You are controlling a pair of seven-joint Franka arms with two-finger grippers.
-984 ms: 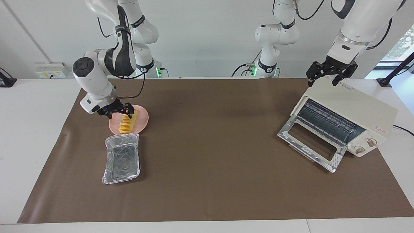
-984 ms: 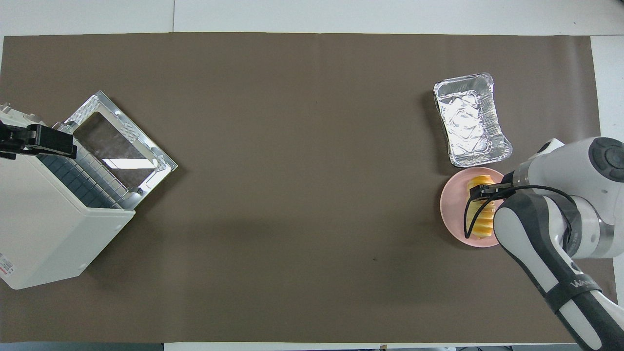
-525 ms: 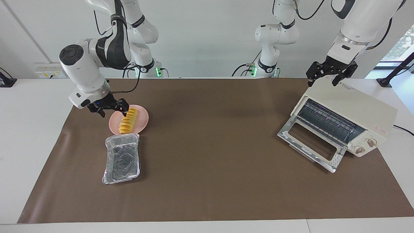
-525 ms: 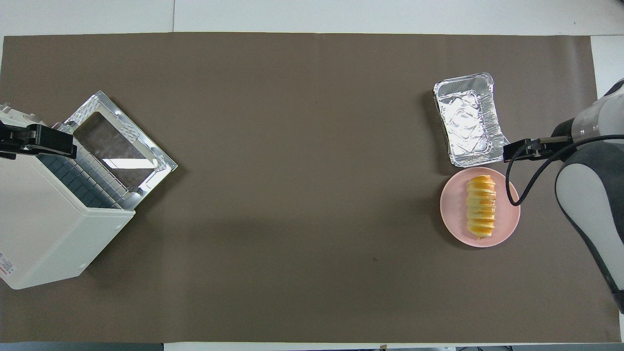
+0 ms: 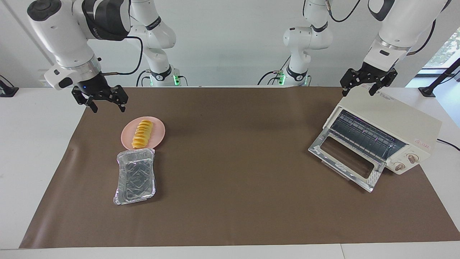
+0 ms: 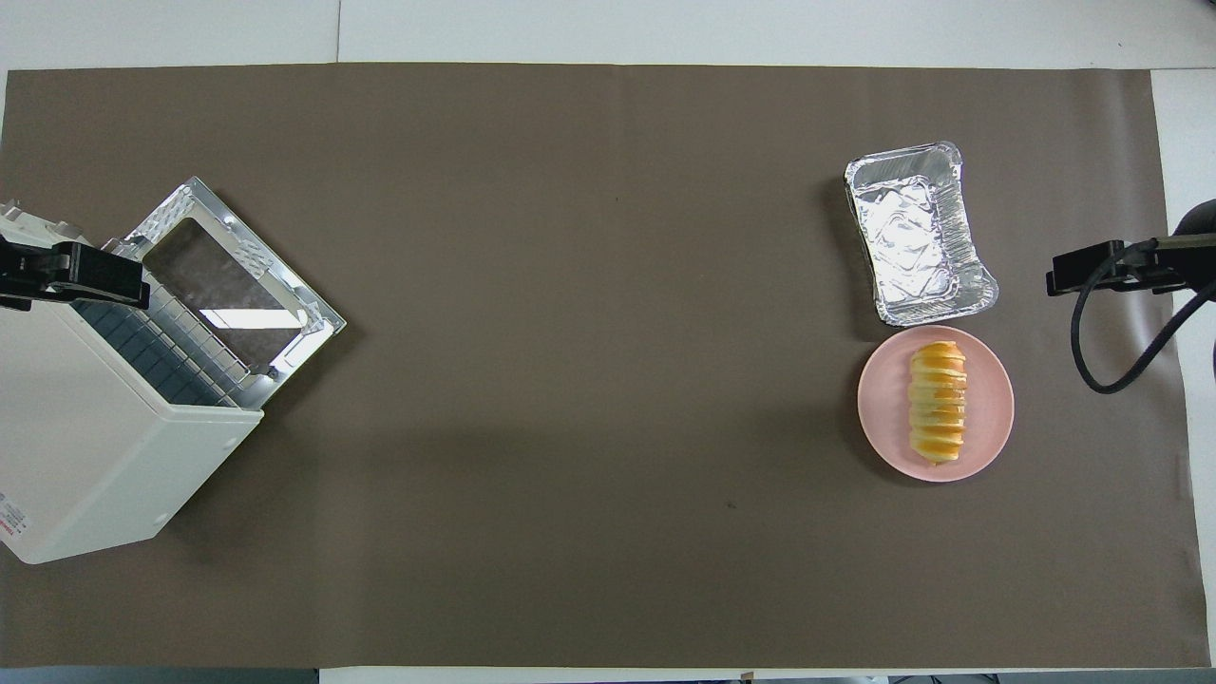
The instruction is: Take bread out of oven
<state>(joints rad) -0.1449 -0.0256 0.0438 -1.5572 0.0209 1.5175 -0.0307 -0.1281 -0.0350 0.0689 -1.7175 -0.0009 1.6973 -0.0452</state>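
Facing view. The bread [image 5: 142, 134] lies lengthwise on a pink plate [image 5: 158, 126] in the left-centre of the frame, out of the oven [image 5: 390, 124], which stands at the right with its glass door [image 5: 346, 160] folded down and its rack bare. Judged from this layout, the removal is done; the plate appears to be the intended resting place. A foil tray [image 5: 135, 177] sits just below the plate, its upper rim touching or nearly touching the plate's edge, and holds nothing. The right gripper [image 5: 105, 101] hangs in the air at upper left, above the mat's [image 5: 230, 201] edge and clear of the plate, fingers spread apart and empty. The left gripper [image 5: 367, 87] is poised at the oven's top rear corner at upper right, fingers apart. Whether it touches the casing cannot be told, nor whether it is there to steady the oven body.

Overhead view. The bread [image 6: 937, 401] shows centred on the plate [image 6: 879, 404] at right-centre, ridges running crosswise. The tray [image 6: 918, 231] lies directly above it in frame. The right gripper [image 6: 1088, 268] enters from the right edge, level with the tray's lower end, above bare mat. The oven [image 6: 85, 456] fills the lower left, door [image 6: 233, 275] open toward frame centre. The left gripper [image 6: 76, 275] shows as a dark bar over the oven's top edge.
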